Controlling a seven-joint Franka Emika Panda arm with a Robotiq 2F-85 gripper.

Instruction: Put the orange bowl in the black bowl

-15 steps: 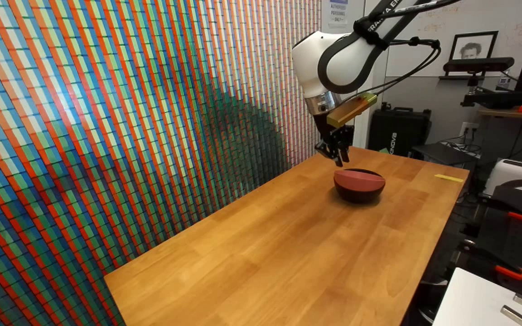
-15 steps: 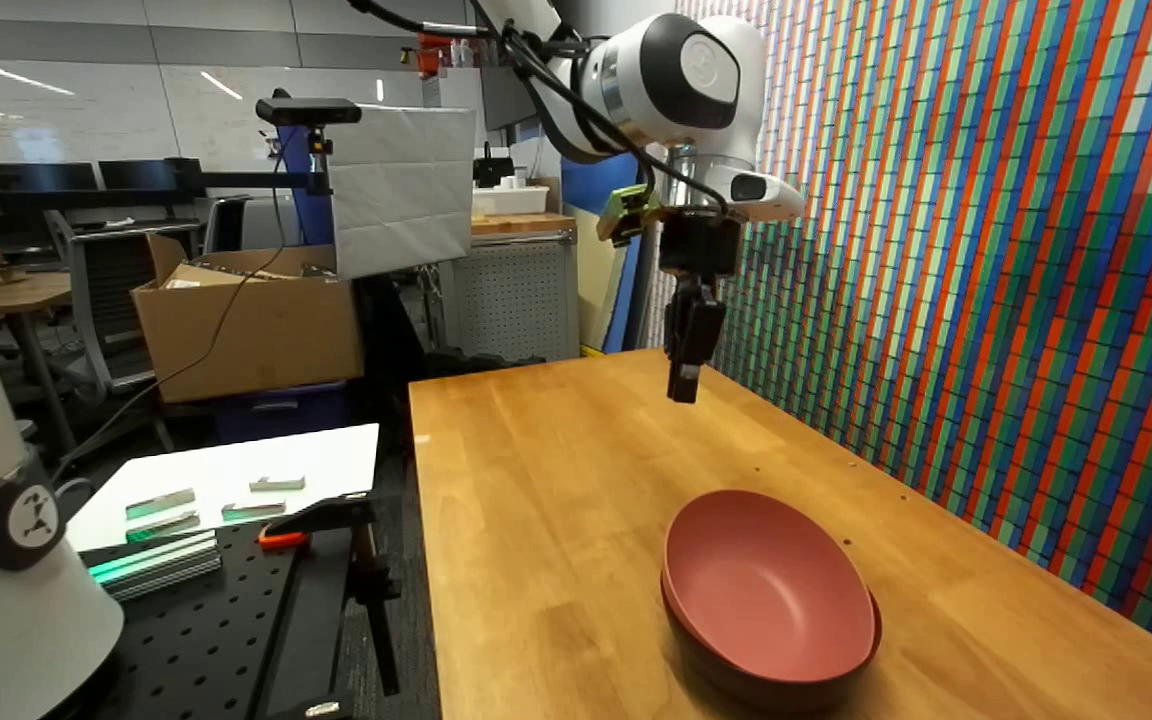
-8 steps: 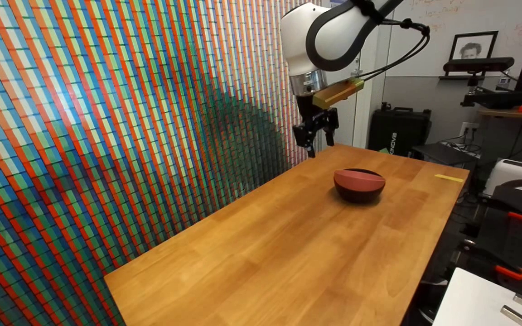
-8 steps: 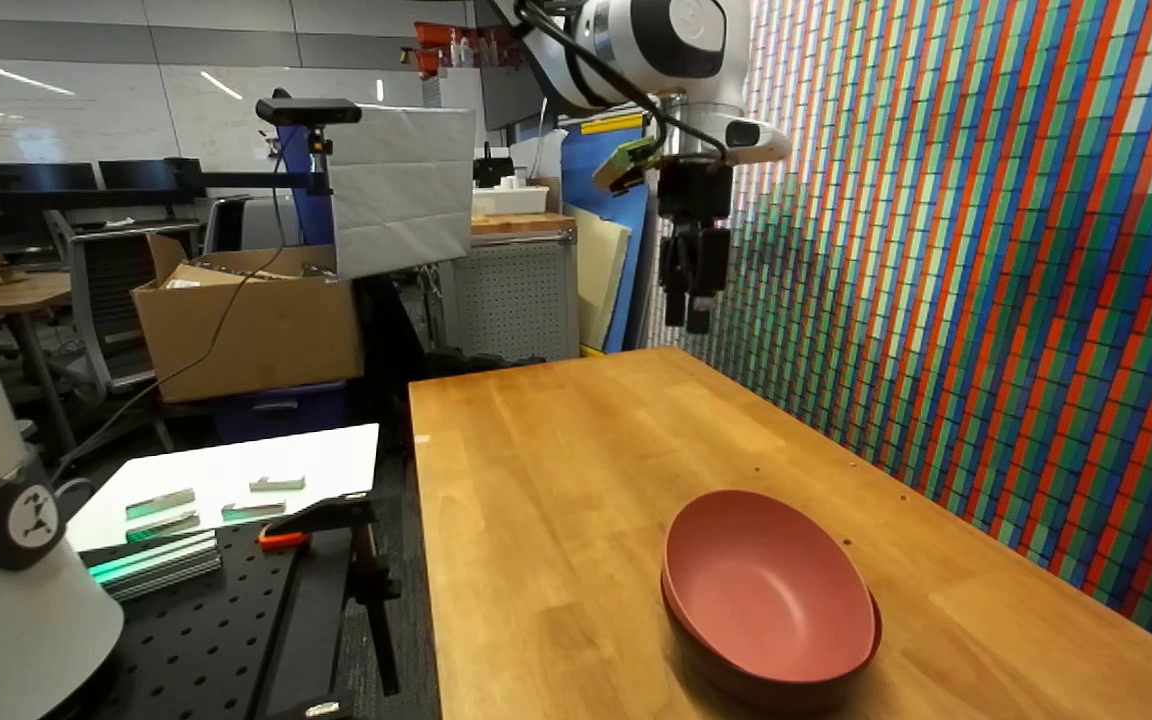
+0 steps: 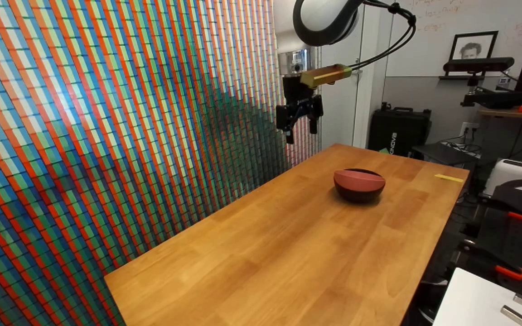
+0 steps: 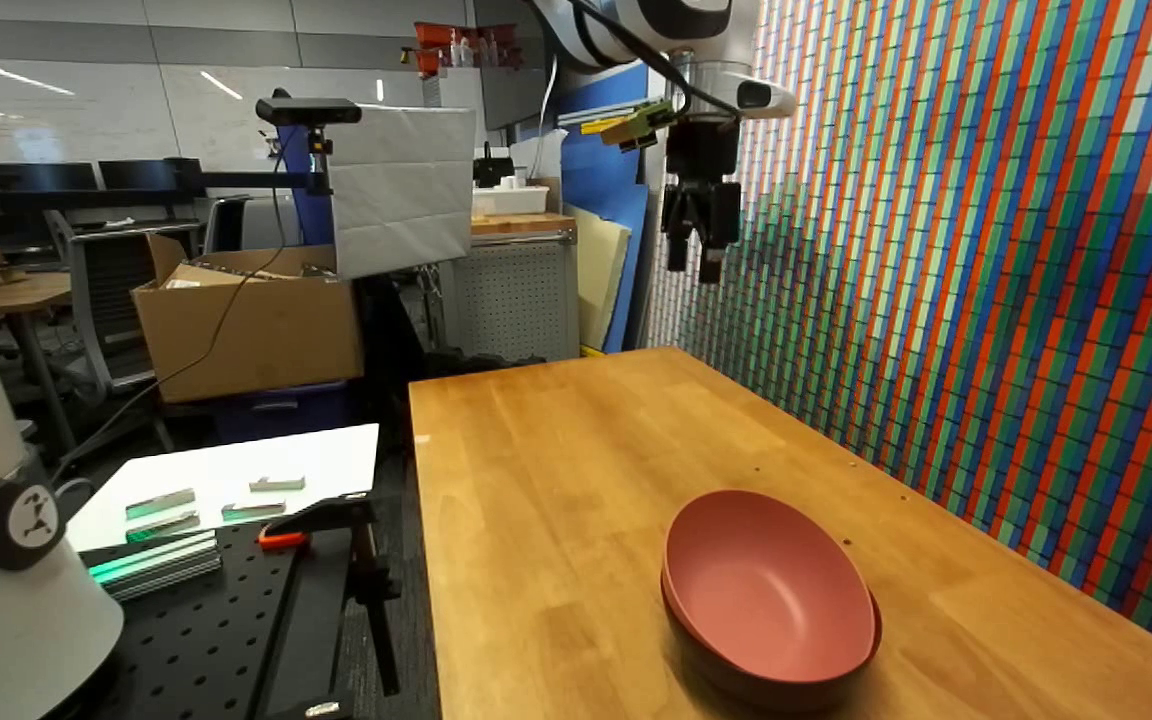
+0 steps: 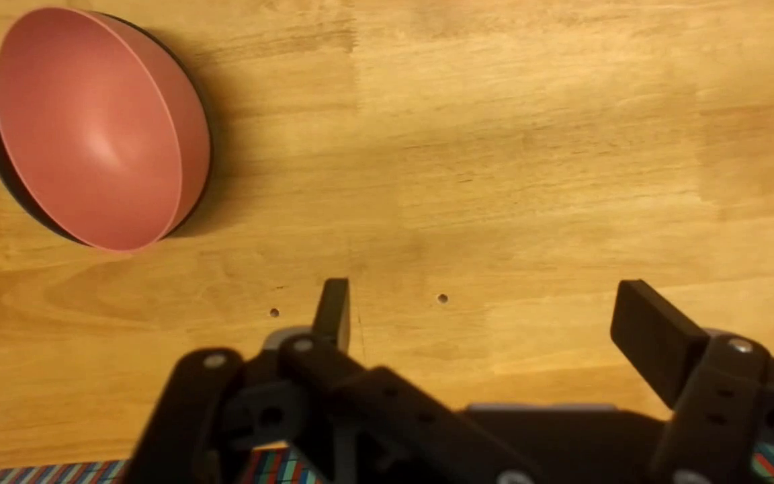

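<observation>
The orange bowl (image 6: 766, 585), salmon-red and matte, sits tilted inside the black bowl (image 6: 736, 685), its rim rising above the dark rim on one side. In an exterior view the orange bowl (image 5: 360, 180) covers most of the inside of the black bowl (image 5: 358, 196). From the wrist view, the orange bowl (image 7: 88, 134) lies at upper left, with a dark crescent of the black bowl (image 7: 7, 171) showing beside it. My gripper (image 7: 484, 296) stands wide open, nothing between its fingers. Both exterior views show the gripper (image 5: 302, 135) high above the table, off to the side of the bowls and apart from them.
A wooden table (image 5: 265, 253) carries the bowls. Along one side of it runs a wall of coloured tiles (image 6: 986, 300). Yellow tape (image 5: 448, 178) lies near the table's far edge. A black case (image 5: 399, 133) stands beyond. A side bench holds a white board (image 6: 236, 470).
My gripper has risen and moved away from the bowls toward the tiled wall, and its jaws have spread wide. The two bowls have stayed as they were.
</observation>
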